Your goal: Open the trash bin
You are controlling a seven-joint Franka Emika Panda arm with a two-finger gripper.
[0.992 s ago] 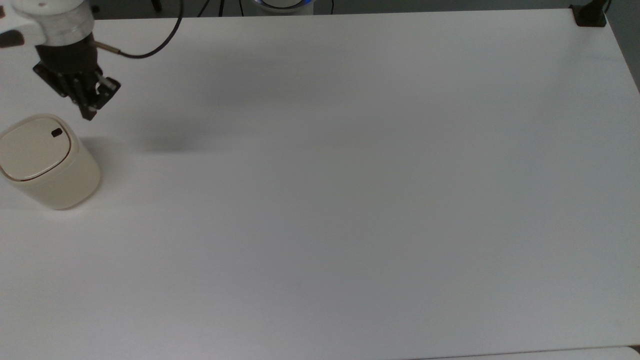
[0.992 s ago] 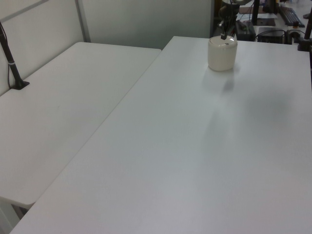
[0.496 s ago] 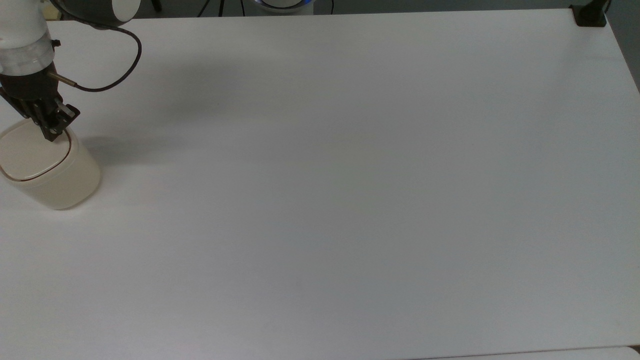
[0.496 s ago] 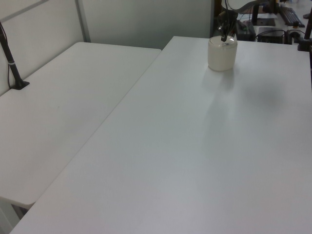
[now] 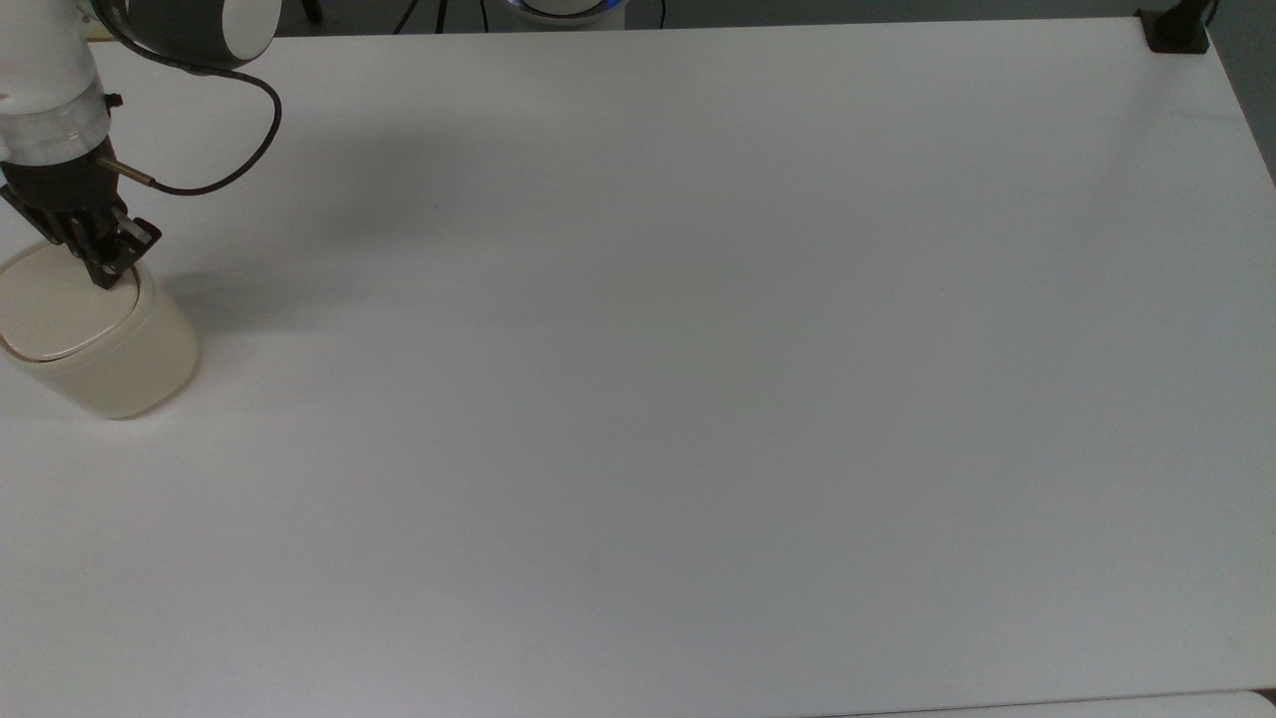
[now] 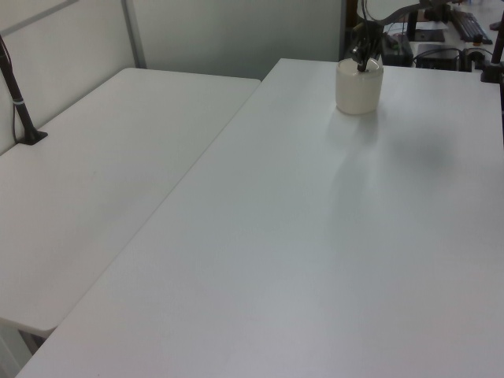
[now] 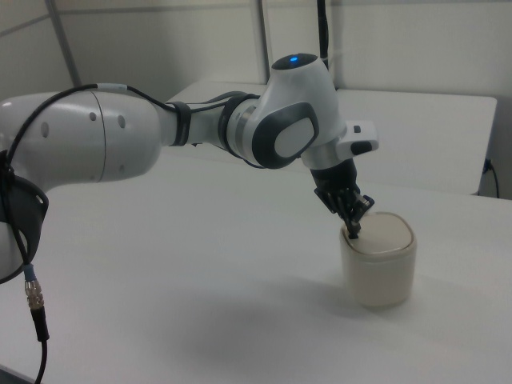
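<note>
Where the white worktop [image 5: 698,399] meets the top view's left edge, the trash bin [image 5: 120,359] is seen standing upright, a cream, rounded-square tub with a flat matching lid [image 5: 55,309]. It is found near the far end of the same worktop in the left view [image 6: 358,87], and low at the right view's right [image 7: 378,272]. A soft shadow is cast on the worktop from the bin toward the top view's right.

The black hand [image 5: 105,271] is set tip-down on the lid's rim, at the corner of the bin nearest the arm, which is the lid's upper right in the top view and its left edge in the right view [image 7: 354,232]. Its two fingers are drawn close together into a single point, with nothing clasped between them; the tip is seen pressed against the lid. The lid appears flat and seated within the bin's rim.

Above the bin, the white wrist is seen rising out of the hand, and a dark cable [image 5: 229,170] is looped from the wrist over the worktop on the side of the bin toward the top view's right. Beyond the bin in the right view, a second white table [image 7: 432,128] is seen.
</note>
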